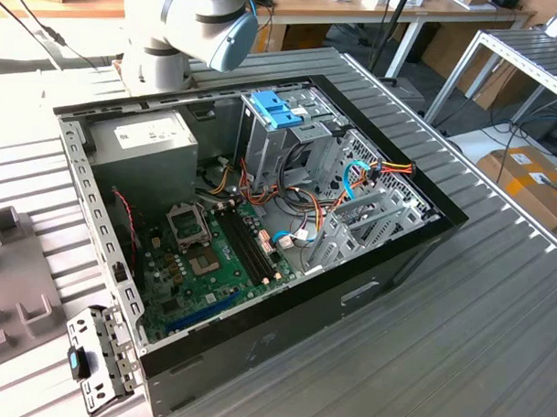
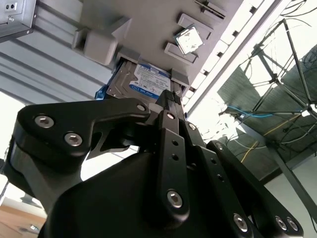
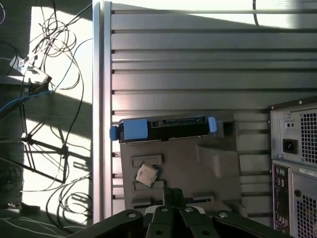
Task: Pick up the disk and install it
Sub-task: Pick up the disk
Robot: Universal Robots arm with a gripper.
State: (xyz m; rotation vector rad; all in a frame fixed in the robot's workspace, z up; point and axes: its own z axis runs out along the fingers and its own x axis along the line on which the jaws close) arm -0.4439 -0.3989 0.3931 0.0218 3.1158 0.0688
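Exterior view first: a black computer case [image 1: 283, 346] lies open on the slatted metal table [image 1: 457, 343], filling the middle of the frame. The pale robot arm [image 1: 189, 22] rises at the upper edge, toward the exterior view's left. Inside the case are a green motherboard [image 1: 203, 261], a grey power supply [image 1: 139, 135] and, near the upper middle, a bright blue bracket [image 1: 277, 108] on the drive cage.

In the second wrist view the disk [image 2: 148, 82] lies outside the case in a grey moulded fixture [image 2: 99, 47]. It is a flat silver-metal slab with rounded corners. Its broad face carries a white label with a blue band and small dark print, and a bit of blue plastic shows at one side. In the first wrist view the disk [image 3: 173, 130] shows its dark narrow edge, with blue plastic pieces at both ends. There the fixture [image 3: 213, 163] sits on the table [image 3: 198, 64], just beside the rear of the case [image 3: 297, 173].

A small square processor chip [image 3: 147, 174] rests tilted in a pocket of the fixture, between the disk and the gripper [image 3: 173, 191]. It also shows in the second wrist view [image 2: 189, 39].

The black gripper [image 2: 167, 96] hangs over the fixture near the disk and grips nothing. Its fingertips [image 2: 173, 99] are drawn close together, with no more than a thin line between them.
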